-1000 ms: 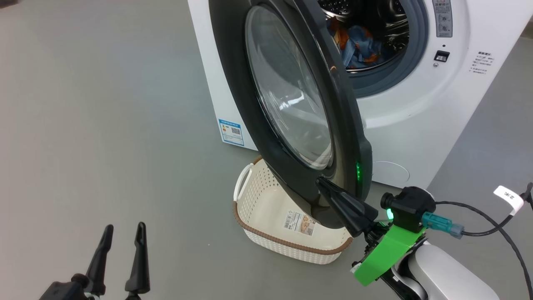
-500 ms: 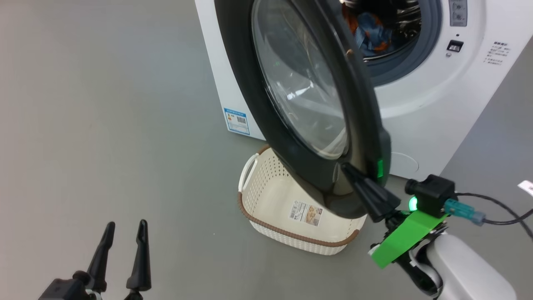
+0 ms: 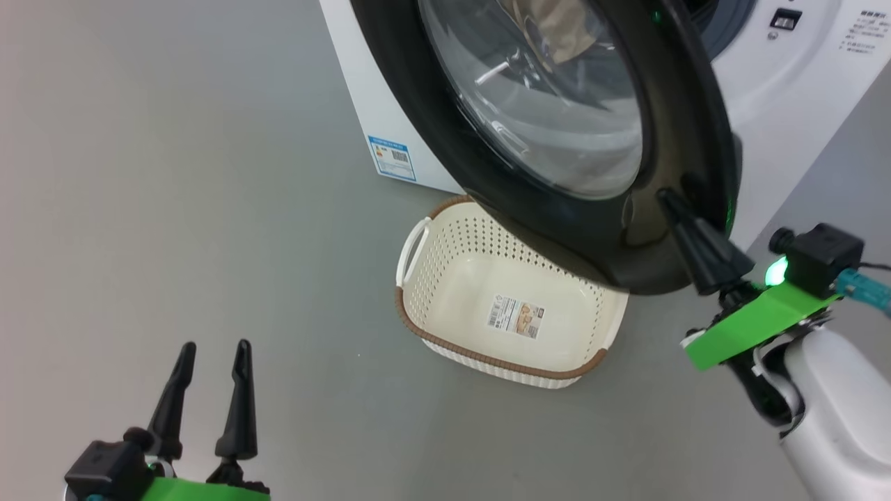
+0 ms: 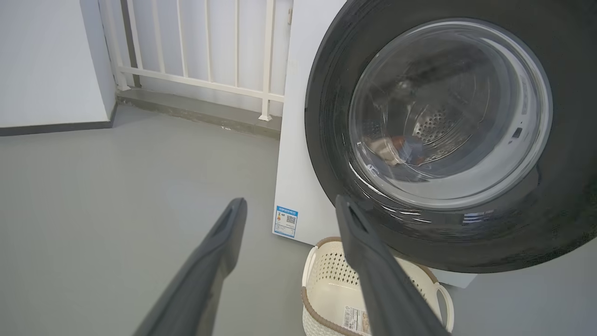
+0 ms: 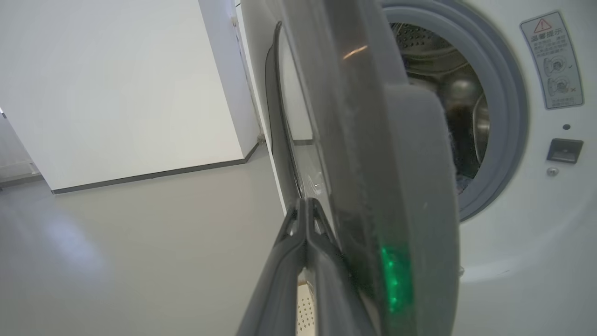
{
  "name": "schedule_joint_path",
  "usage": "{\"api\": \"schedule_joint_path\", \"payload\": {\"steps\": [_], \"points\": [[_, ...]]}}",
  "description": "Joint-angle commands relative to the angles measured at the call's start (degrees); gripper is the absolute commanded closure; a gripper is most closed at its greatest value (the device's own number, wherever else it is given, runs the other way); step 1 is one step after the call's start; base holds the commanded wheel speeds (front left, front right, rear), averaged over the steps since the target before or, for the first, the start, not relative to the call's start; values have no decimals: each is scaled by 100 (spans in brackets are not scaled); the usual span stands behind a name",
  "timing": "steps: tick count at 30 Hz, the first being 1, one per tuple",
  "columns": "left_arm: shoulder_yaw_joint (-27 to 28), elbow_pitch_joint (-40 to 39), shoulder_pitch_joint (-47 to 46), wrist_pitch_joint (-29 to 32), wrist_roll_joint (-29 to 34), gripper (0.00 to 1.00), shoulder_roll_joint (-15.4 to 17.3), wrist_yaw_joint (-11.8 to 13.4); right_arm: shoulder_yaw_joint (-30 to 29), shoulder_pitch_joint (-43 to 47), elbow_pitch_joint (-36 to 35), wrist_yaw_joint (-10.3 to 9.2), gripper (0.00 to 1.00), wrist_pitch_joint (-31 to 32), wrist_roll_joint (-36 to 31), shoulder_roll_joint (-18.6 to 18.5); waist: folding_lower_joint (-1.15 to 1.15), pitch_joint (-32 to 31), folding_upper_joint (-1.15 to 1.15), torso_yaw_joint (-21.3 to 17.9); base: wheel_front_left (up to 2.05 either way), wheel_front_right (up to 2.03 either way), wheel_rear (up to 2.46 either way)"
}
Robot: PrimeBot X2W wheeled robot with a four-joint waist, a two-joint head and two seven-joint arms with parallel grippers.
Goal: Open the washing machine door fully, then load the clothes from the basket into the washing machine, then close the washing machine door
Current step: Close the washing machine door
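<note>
The washing machine is white, and its door stands partly swung toward the drum opening. My right gripper is shut with nothing in it, its tips resting on the door's glossy black outer face near the lower rim. In the right wrist view, the right gripper lies along the door's edge. The clothes show through the door glass, inside the drum. The cream basket sits on the floor under the door with only a label on its floor. My left gripper hangs open at the lower left.
Grey floor spreads to the left and front of the machine. A blue energy sticker marks the machine's side. A white railing and a wall stand behind. A cable plug sticks out at my right wrist.
The door has swung further toward the machine with my shut right gripper staying on its rim. More of the basket is uncovered. The head view has shifted. The left gripper stays open.
</note>
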Motion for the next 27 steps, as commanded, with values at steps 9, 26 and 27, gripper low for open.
{"api": "schedule_joint_path", "payload": {"steps": [9,26,27], "points": [[76,-213,-374,-54,32,0,8,-18,-195,-600,179,6,100,-26,-86,-568,0,463,0,-74,0,0,0],[29,-353,-725,-54,-85,0,-26,-18,-81,-2093,591,6,100,-26,262,-1332,0,1345,0,-142,0,0,0],[27,-358,-745,-54,-96,0,-26,-18,-59,-2206,637,6,100,-26,285,-1380,0,1390,0,-145,0,0,0]]}}
